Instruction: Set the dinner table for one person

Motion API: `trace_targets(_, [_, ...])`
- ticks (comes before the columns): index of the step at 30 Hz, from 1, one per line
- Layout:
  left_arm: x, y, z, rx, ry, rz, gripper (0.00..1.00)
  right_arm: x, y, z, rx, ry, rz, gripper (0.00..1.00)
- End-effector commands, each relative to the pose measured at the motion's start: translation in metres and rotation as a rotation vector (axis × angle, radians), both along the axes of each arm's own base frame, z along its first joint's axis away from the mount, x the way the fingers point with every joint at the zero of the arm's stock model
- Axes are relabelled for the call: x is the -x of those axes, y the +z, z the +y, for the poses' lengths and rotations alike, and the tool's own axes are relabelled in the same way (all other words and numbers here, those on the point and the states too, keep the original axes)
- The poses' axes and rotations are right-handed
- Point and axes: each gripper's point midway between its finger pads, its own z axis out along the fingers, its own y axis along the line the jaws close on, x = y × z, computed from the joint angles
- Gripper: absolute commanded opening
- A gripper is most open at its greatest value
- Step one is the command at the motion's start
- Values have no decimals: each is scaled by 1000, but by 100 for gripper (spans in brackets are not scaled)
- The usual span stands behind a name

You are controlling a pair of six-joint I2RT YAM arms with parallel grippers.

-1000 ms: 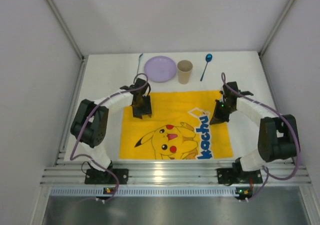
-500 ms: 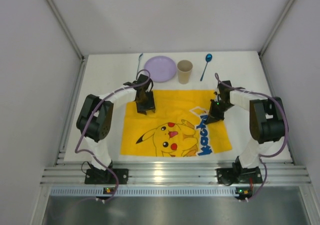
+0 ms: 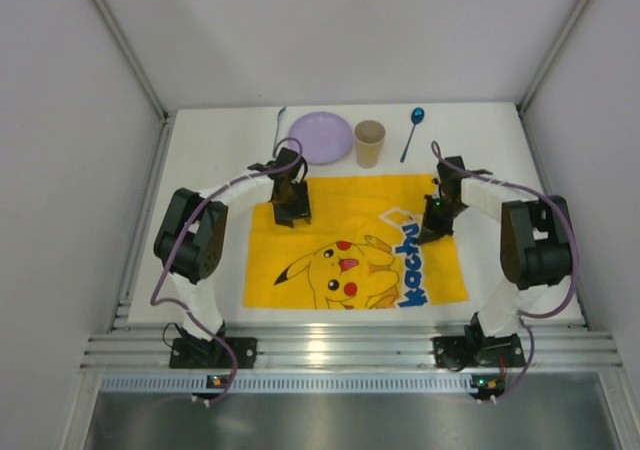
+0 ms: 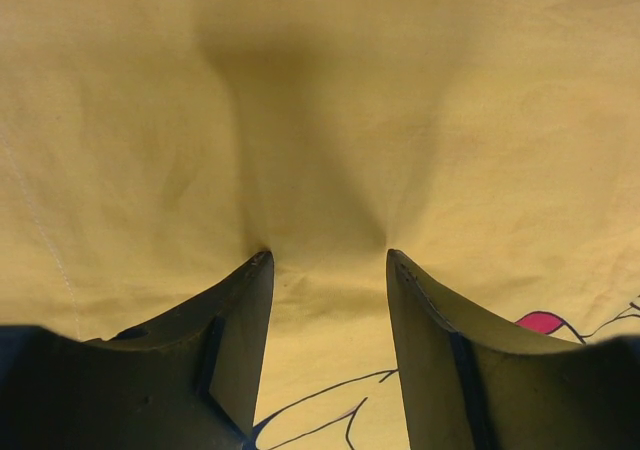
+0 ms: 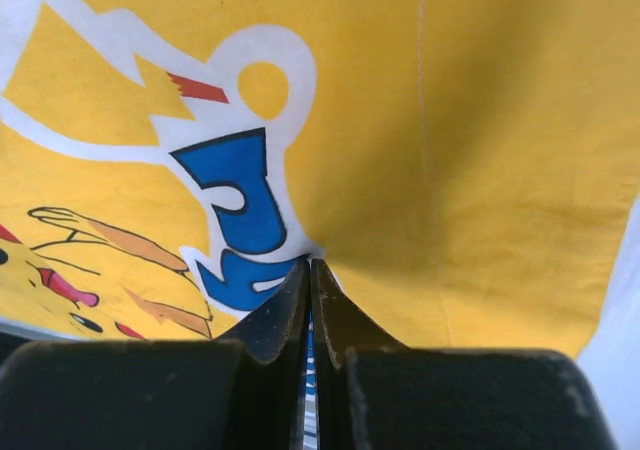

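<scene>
**Clearances.** The table (image 3: 205,160) is enclosed by grey walls (image 3: 70,170) on the left, far and right sides. An aluminium rail (image 3: 340,350) runs along its near edge. The yellow mat (image 3: 345,205) lies flat across the centre. Its near edge sits close to the rail, and a bare white strip remains on each side, the left one wider. At the far edge, a narrow bare band separates the mat from a row of tableware.

**Grippers.**
- The left gripper (image 4: 325,260) is at the mat's far left area. Its fingers (image 4: 245,310) are spread, tips on the cloth, with a soft crease rising between them.
- The right gripper (image 5: 308,262) is at the mat's right side by the blue lettering. Its fingers are pressed together, pinching the mat.

**Table.** The top is flat, matte white, plain and unmarked. It fills the enclosure floor and carries every item.

**Item count.**
- One mat.
- One purple plate (image 3: 320,137).
- One tan cup (image 3: 369,143), upright, just right of the plate.
- One blue spoon (image 3: 411,133).
- One thin fork (image 3: 279,125), left of the plate.
- Two arms.
</scene>
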Motion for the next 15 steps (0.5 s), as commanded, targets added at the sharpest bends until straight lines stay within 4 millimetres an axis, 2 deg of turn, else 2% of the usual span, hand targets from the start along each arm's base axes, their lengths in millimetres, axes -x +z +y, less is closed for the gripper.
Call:
trace_targets(1, [12, -9, 18, -58, 29, 27, 55, -21, 32, -12, 73, 3, -95, 0])
trace_targets(5, [7, -8, 29, -92, 55, 12, 55, -32, 58, -11, 72, 7, -123, 1])
trace_targets(7, [0, -1, 30, -86, 59, -2, 55, -43, 81, -5, 43, 13, -180, 10])
trace_targets(8, [0, 3, 31, -96, 53, 0, 55, -46, 92, -1, 22, 21, -206, 16])
trace_targets(9, [-12, 17, 29, -96, 55, -42, 55, -56, 117, 8, -35, 36, -273, 40])
trace_targets(11, [-21, 41, 28, -94, 52, -89, 56, -68, 142, 18, -79, 58, -342, 62])
trace_targets(12, [-30, 59, 27, -90, 53, -121, 57, -85, 165, 23, -99, 60, -404, 75])
trace_targets(14, [-43, 93, 24, -73, 49, -196, 58, -101, 185, 28, -115, 54, -434, 82])
trace_targets(15, [-43, 105, 22, -61, 43, -211, 59, -123, 200, 33, -127, 42, -469, 86])
